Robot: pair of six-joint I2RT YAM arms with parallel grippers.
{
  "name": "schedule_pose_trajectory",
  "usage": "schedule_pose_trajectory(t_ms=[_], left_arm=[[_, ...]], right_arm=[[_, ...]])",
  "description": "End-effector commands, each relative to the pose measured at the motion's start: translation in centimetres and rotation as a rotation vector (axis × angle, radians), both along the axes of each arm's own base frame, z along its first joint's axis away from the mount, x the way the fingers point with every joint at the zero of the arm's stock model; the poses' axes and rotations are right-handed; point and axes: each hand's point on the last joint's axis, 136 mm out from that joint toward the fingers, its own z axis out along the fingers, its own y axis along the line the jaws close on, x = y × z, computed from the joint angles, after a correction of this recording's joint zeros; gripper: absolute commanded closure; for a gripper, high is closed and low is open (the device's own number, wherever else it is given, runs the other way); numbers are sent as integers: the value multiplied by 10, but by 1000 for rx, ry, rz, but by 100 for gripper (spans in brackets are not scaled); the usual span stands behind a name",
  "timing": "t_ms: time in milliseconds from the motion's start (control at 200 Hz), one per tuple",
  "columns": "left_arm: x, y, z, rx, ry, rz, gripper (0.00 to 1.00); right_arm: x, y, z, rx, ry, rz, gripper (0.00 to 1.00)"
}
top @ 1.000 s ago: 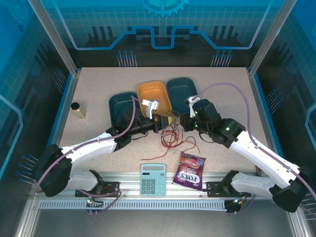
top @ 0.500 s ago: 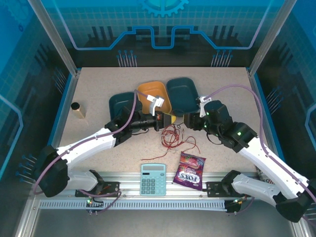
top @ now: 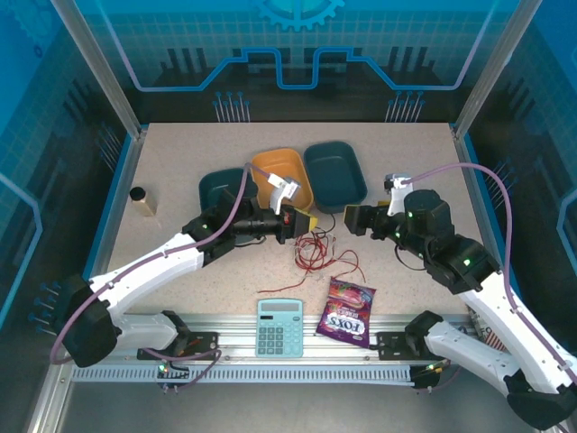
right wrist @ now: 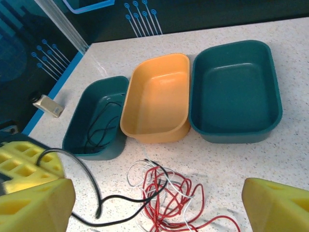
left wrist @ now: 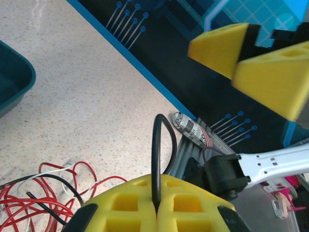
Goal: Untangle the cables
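Observation:
The cables lie in a tangle (top: 315, 248) on the table between the two arms: red loops (right wrist: 186, 200), a white wire (right wrist: 137, 169) and a black wire (right wrist: 123, 199). My left gripper (top: 305, 222) is shut on the black cable (left wrist: 156, 154), which arches up out of its yellow pads (left wrist: 183, 208) and runs down to the pile. My right gripper (top: 354, 219) stands open just right of the tangle, its yellow fingers (right wrist: 34, 205) spread wide on either side of the pile and touching nothing. A second thin black wire (right wrist: 99, 126) lies in the left teal bin.
Behind the tangle, three bins stand side by side: a teal one (top: 216, 188), an orange one (top: 293, 167) and another teal one (top: 335, 171). A calculator (top: 280, 327) and a candy bag (top: 345, 311) lie near the front edge. A small block (top: 141, 200) stands at the left.
My right gripper has opened wide and drawn back to the right, away from the tangle. The left gripper stays shut on the black cable and has risen slightly.

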Motion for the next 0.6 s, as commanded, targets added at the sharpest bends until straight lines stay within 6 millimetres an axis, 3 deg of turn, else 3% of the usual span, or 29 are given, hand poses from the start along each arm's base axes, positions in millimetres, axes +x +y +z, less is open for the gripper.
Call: schedule_pose_trajectory(t_ms=[0,145,290,490,595], left_arm=[[-20,0,39,-65,-105,-92,100],[-29,4,56,-101,-155,-105,100],[-34,8,64,-122,-177,-112,100],[-41,9,75,-164,-207,-137,100],[-37,10,85,-183,-241,-114,100]], right_arm=[[5,-10,-26,-36,98,-57,8],[18,-10,-60,-57,230,-89,2],[30,5,-87,-45,326,-49,0],[42,36,-109,30,416,39,0],[46,42,-122,32,455,50,0]])
